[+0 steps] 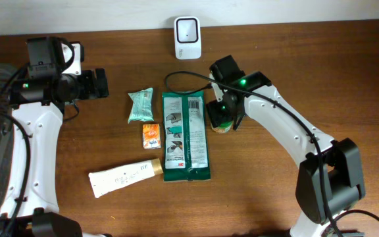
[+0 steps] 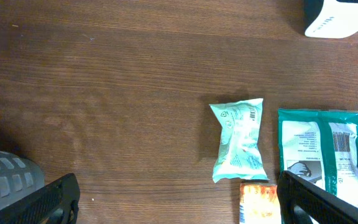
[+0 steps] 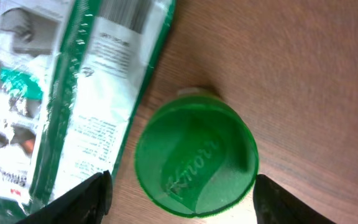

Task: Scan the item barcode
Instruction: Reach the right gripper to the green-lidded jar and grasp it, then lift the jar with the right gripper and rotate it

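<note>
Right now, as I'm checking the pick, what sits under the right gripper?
A green Knorr jar lid sits between the fingers of the open right gripper, beside the green packet on the table. The lid covers the jar's body, so no barcode shows.

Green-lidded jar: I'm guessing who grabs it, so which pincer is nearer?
Right. The right pincer sits over the jar, fingers either side of its lid; the left pincer hangs far away.

Cannot see most of the jar (image 1: pixel 220 127) under the right gripper (image 1: pixel 222 113) from overhead, cannot read the blurred print on the pack (image 3: pixel 86 93), and see only a corner of the scanner (image 2: pixel 340 17) at left wrist.
</note>
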Controlling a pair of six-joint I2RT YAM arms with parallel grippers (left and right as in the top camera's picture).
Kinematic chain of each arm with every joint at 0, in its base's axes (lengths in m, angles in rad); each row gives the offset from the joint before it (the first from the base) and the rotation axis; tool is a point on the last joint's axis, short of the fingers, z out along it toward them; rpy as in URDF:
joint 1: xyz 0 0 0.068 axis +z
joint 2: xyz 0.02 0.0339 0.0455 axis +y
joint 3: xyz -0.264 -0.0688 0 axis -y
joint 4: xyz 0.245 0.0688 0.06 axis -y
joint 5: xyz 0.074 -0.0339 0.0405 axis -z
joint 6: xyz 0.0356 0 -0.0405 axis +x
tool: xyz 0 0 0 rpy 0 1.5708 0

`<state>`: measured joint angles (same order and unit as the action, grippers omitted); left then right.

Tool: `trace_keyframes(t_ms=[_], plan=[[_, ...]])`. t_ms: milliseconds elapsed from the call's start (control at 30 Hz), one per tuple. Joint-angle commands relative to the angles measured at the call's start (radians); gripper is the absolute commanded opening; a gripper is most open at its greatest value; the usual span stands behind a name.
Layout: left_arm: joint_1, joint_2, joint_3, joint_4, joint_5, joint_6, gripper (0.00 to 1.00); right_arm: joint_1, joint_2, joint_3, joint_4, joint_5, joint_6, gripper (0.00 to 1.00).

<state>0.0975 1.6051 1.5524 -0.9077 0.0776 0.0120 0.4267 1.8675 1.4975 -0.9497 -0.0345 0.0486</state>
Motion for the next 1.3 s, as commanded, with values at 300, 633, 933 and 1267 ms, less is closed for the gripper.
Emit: trace_keyframes(t_ms=[300, 633, 933, 1267], plan=[[0.004, -0.005, 0.005, 0.002, 0.004, 0.019, 0.99, -0.072, 0.044, -0.021, 0.093, -0.057, 0.537, 0.96], [0.004, -0.005, 0.005, 0.002, 0.004, 0.019, 0.99, -0.082, 0.101, -0.017, 0.045, -0.105, 0.453, 0.71], [0.004, -0.005, 0.005, 0.002, 0.004, 0.019, 0.99, -0.098, 0.019, 0.174, -0.091, -0.690, -0.071, 0.53], [0.004, -0.005, 0.005, 0.002, 0.004, 0.019, 0.99, -0.224, 0.006, 0.204, -0.087, -1.390, -0.437, 0.51]])
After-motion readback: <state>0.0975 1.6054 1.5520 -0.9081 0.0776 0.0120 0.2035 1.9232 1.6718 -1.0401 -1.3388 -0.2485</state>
